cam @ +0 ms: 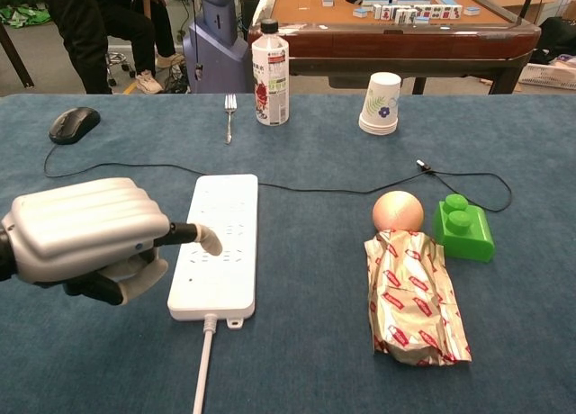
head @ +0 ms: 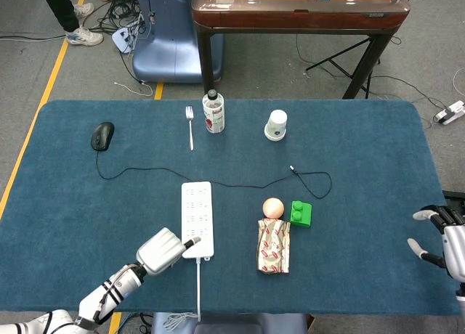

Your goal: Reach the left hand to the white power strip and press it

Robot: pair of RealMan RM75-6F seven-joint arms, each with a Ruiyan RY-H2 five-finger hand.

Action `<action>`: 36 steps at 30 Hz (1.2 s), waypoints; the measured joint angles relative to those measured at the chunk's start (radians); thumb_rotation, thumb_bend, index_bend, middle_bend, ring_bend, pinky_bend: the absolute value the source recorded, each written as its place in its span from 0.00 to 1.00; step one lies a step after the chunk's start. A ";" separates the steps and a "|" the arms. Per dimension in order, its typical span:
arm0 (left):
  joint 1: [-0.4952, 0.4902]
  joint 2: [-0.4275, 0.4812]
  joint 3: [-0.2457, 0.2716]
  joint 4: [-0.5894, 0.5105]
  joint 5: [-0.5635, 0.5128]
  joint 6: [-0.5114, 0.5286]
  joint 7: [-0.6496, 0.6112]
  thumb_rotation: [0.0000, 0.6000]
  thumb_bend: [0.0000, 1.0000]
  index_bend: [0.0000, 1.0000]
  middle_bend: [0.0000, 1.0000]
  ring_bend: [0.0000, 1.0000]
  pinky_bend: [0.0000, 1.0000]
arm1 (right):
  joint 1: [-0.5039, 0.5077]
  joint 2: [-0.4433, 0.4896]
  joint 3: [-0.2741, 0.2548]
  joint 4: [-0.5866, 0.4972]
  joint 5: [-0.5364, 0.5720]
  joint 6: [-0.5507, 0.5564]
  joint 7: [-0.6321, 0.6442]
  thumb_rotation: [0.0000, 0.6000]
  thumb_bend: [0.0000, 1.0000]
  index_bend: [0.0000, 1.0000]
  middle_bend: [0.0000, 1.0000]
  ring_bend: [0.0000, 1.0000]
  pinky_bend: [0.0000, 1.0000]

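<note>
The white power strip (head: 197, 216) lies lengthwise on the blue table (head: 363, 152), its cord running off the near edge. My left hand (head: 163, 250) sits low at the strip's near left corner. Its other fingers are curled in, and one finger stretches out. In the chest view that fingertip (cam: 210, 241) hovers just above the top of the power strip (cam: 225, 216) near its front end, with the left hand (cam: 85, 234) just left of it. My right hand (head: 442, 239) hangs by the table's right edge, fingers apart and holding nothing.
Right of the strip lie a foil snack packet (head: 273, 245), a peach-coloured ball (head: 272, 206) and a green brick (head: 301, 213). A thin black cable (head: 240, 183) crosses behind the strip from a mouse (head: 102, 135). Fork (head: 189, 123), bottle (head: 213, 111) and paper cup (head: 276, 124) stand at the back.
</note>
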 measured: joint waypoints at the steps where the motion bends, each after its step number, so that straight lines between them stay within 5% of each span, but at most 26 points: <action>1: 0.000 -0.002 0.005 0.005 -0.003 -0.001 0.002 1.00 0.69 0.25 0.93 0.94 1.00 | 0.000 0.000 0.000 0.001 0.001 0.000 0.001 1.00 0.17 0.40 0.33 0.26 0.40; 36: -0.019 -0.045 0.053 0.035 -0.075 0.018 0.046 1.00 0.69 0.25 0.93 0.94 1.00 | 0.005 -0.028 -0.007 0.022 0.008 -0.027 -0.001 1.00 0.17 0.40 0.33 0.26 0.40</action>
